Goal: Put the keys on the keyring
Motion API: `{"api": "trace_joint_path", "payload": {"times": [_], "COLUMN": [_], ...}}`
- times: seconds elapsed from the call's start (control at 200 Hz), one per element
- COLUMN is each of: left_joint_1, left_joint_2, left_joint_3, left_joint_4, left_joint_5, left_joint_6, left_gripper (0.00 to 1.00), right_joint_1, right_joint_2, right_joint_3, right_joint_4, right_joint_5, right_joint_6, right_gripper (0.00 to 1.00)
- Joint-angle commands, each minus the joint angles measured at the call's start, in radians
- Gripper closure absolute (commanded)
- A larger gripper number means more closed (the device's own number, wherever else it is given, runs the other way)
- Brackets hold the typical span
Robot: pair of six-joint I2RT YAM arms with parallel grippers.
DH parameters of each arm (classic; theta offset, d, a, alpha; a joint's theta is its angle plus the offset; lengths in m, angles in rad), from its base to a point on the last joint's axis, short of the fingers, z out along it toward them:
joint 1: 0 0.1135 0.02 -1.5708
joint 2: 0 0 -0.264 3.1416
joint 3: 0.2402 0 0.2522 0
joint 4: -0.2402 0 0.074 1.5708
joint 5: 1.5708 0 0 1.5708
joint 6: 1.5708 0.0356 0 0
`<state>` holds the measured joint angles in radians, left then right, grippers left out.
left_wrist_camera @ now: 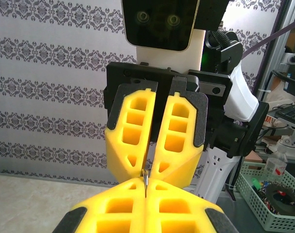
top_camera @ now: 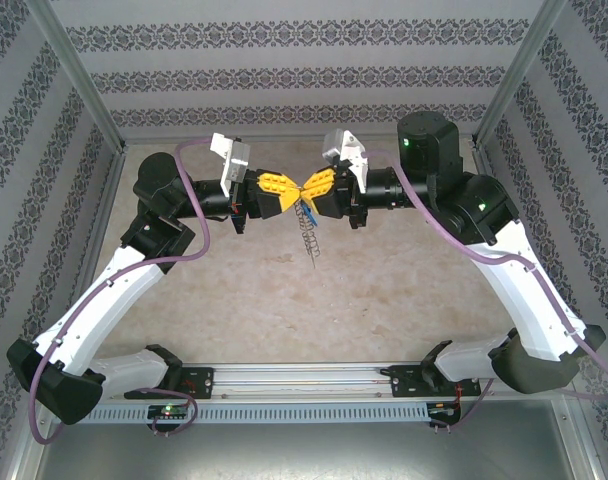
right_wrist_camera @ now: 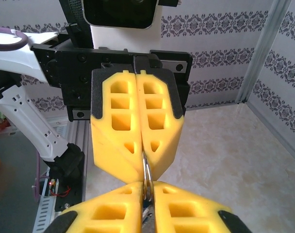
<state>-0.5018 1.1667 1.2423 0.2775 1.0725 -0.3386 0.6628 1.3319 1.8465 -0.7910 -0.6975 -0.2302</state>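
Observation:
High above the table my two grippers meet tip to tip. My left gripper is shut on a thin wire ring of the keyring. My right gripper faces it, its yellow fingers closed on the same double wire ring. The rest of the keyring, a long grey wire coil, dangles below the fingertips. The blue-headed key hangs just under the pinch point. Where the key is attached is too small to tell.
The beige table lies well below the hanging parts. Patterned walls and metal frame posts enclose the back and sides. A green basket of clutter stands outside the cell in the left wrist view.

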Motion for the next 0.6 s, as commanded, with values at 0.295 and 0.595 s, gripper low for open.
{"api": "trace_joint_path", "payload": {"times": [0.295, 0.595], "left_joint_1": [0.004, 0.003], "left_joint_2": [-0.028, -0.048], "left_joint_3": [0.068, 0.134], "left_joint_4": [-0.189, -0.571], "left_joint_5": [-0.03, -0.175], "left_joint_6": [0.197, 0.507], "left_gripper": [0.85, 0.68], "right_joint_1": [-0.013, 0.047], "right_joint_2": [0.074, 0.28], "right_joint_3": [0.154, 0.489], "right_joint_4": [-0.145, -0.566], "right_joint_5": [0.075, 0.3], "right_joint_6": [-0.047, -0.159], "right_gripper": [1.0, 1.0]}}
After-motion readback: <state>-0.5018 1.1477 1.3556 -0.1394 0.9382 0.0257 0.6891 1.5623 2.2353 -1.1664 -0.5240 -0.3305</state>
